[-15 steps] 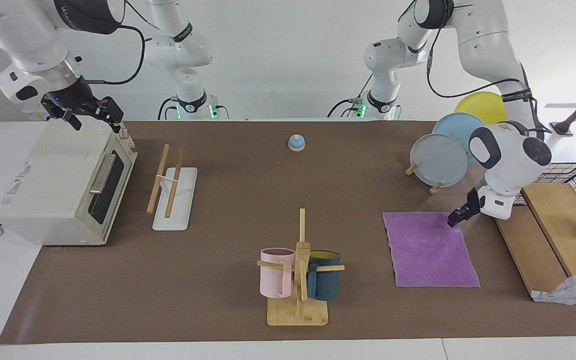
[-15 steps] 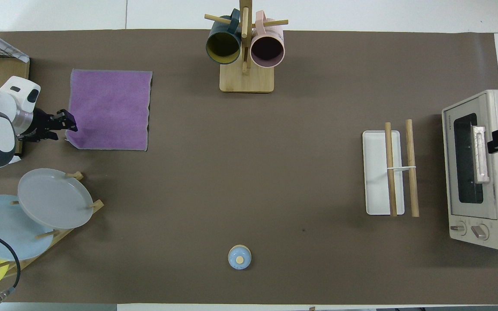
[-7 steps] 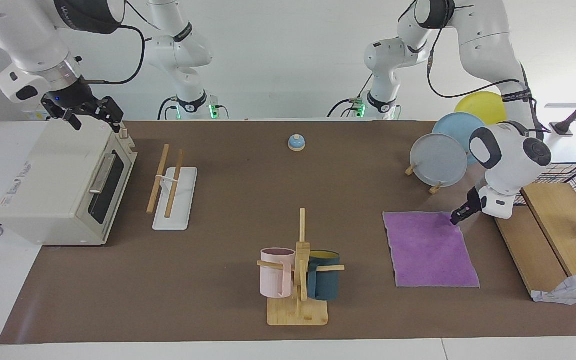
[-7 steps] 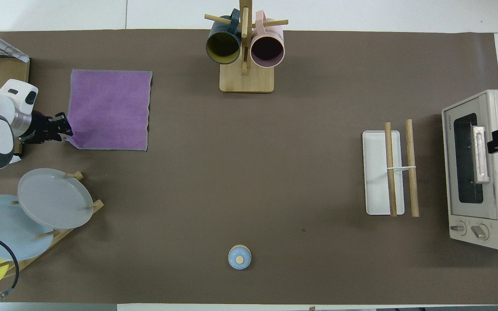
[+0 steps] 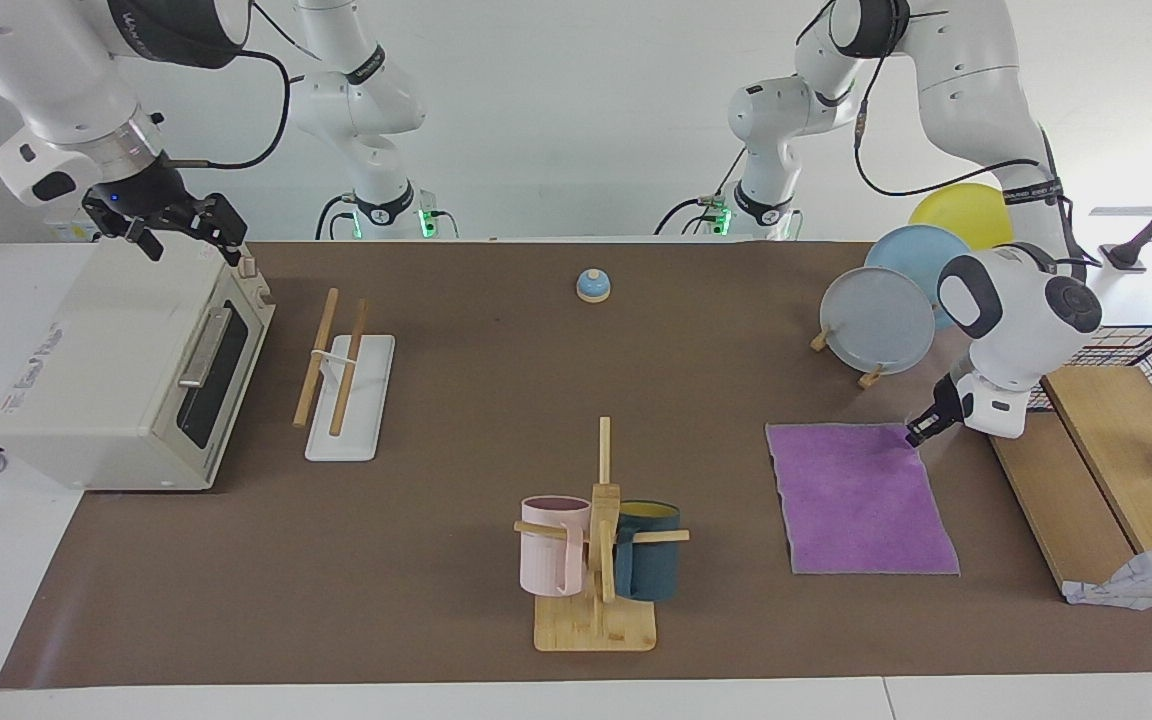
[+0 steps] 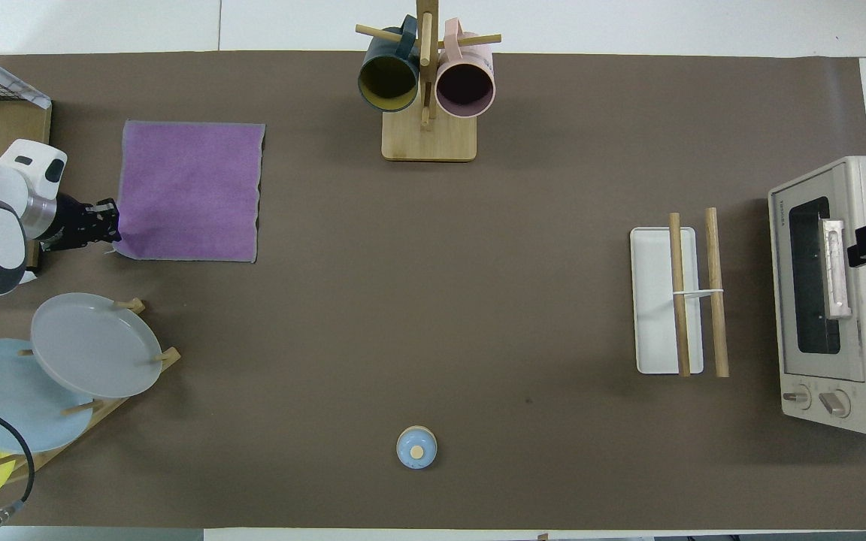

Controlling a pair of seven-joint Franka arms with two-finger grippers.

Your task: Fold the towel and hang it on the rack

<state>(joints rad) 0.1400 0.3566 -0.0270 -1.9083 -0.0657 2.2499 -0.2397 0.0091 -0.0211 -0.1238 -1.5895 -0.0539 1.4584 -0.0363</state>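
Observation:
The purple towel (image 5: 861, 500) lies flat on the brown mat at the left arm's end of the table; it also shows in the overhead view (image 6: 189, 191). My left gripper (image 5: 914, 434) is low at the towel's corner nearest the robots, on its edge toward the left arm's end (image 6: 111, 224). The rack (image 5: 336, 365) of two wooden rods over a white base stands at the right arm's end, beside the toaster oven (image 6: 692, 293). My right gripper (image 5: 188, 240) waits open and empty above the oven's top.
A toaster oven (image 5: 126, 370) stands at the right arm's end. A mug tree (image 5: 598, 540) with two mugs is mid-table, farther from the robots. A plate stand (image 5: 876, 320) is near the left arm. A wooden shelf (image 5: 1106, 450) flanks the towel. A blue bell (image 5: 593, 286) sits near the robots.
My left gripper has closed at the towel's corner, barely moving. The towel stays flat. The right arm has not moved.

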